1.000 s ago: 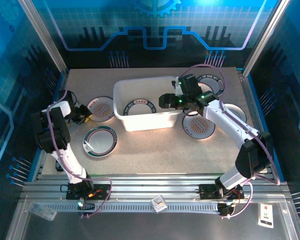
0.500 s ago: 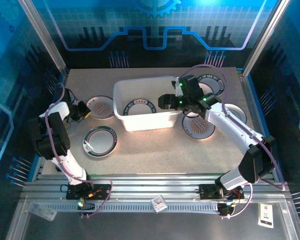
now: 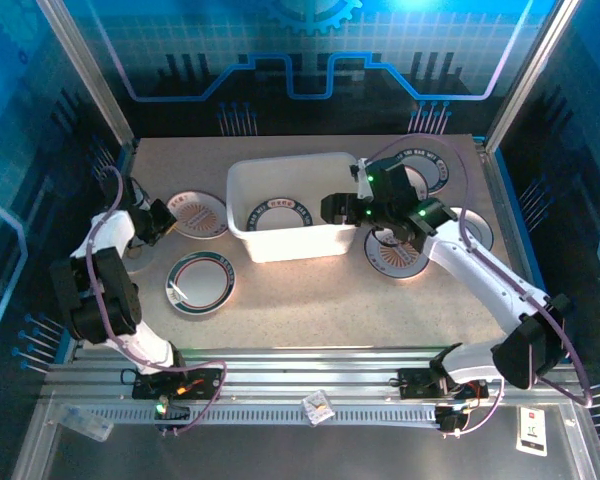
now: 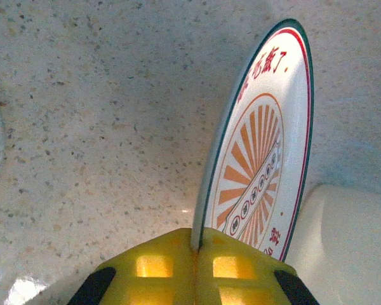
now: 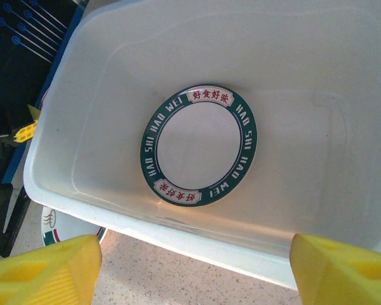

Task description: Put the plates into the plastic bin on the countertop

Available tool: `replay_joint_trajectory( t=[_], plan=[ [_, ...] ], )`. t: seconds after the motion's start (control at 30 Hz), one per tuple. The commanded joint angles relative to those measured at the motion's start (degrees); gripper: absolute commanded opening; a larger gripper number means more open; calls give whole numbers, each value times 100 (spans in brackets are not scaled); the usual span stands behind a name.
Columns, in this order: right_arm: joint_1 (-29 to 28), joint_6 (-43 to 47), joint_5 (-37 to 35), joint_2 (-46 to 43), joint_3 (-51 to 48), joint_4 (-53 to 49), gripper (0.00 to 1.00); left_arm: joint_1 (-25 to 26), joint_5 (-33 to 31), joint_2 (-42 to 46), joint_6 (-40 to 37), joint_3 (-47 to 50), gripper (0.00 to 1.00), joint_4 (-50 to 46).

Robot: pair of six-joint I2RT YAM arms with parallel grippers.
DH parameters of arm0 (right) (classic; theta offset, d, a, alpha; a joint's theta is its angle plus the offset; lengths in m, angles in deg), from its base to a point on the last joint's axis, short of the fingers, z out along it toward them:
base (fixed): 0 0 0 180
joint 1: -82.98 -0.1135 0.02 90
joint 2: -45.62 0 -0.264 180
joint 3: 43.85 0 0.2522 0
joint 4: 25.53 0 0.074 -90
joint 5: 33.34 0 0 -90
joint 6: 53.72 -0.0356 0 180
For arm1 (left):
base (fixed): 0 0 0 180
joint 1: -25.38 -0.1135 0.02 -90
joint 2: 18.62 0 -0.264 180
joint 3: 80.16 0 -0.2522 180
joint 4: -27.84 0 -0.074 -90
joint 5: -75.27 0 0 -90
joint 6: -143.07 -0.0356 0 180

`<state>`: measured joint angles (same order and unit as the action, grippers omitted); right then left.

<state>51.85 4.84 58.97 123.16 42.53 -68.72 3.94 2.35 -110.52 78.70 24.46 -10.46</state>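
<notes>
Left hand clamps the orange plate by its rim.
The bin lies to its right; right hand is wide, seemingly empty.

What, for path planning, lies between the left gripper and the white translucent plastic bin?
The round orange-sunburst plate, pinched by the left gripper, lies in that gap; top external view.

Robot lab cell: blue panels, rails

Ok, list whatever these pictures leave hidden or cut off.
- Left wrist view: gripped plate, lower rim buried in the left hand.
- Top view: the patterned plate beside the bin, partly under the right arm.
- Right wrist view: a third plate outside the bin, cut off by its wall.
</notes>
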Motion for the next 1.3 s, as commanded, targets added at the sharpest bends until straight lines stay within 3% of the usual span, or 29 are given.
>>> replay_joint_trajectory(
  t=[0.0, 0.27, 0.67, 0.93, 1.27],
  plan=[
    [-101, -68, -162, -269, -155, 84, 79, 33, 49, 584, 169, -20, 2, -88],
    [-92, -116, -113, -334, -204, 103, 79, 30, 183, 1478, 499, -105, 2, -29],
    [-87, -240, 272, -154, -183, 312, 79, 118, 1200, 1961, 947, -1044, 3, -138],
    [-52, -135, 996, 185, 517, 364, 80, 616, 1748, 2163, 1125, -1296, 3, -77],
    [30, -429, 1767, 475, 934, 843, 82, 1769, 1740, 2218, 1436, -1330, 3, 131]
  ],
)
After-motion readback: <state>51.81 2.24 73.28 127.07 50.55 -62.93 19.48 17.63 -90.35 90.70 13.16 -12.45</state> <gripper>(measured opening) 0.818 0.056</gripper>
